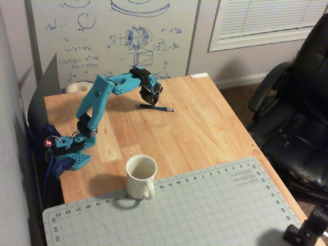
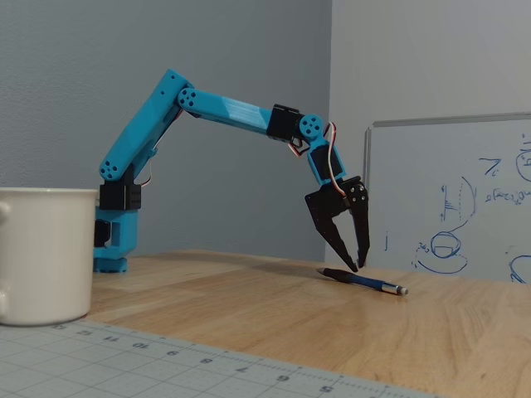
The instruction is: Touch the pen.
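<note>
One thin dark pen with blue-grey section [image 2: 362, 282] lying flat on light wooden tabletop [image 2: 465, 332], right of centre in fixed view, upper centre in overhead view [image 1: 157, 107]. Black two-finger gripper [image 2: 359, 267] on blue arm [image 2: 158, 116] hanging over pen's dark end, fingers slightly spread, pinching nothing. Contact unclear. Risk: tips pushing down on round barrel, rolling it away. White ceramic mug [image 1: 140, 177] standing well apart.

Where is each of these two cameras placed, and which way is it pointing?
Overhead view: high above the near end of the table, looking down toward the whiteboard; whole arm shows.
Fixed view: low at table height, looking sideways across it; whole arm again.
Both share the pen, mug, cutting mat and open fingers.
</note>
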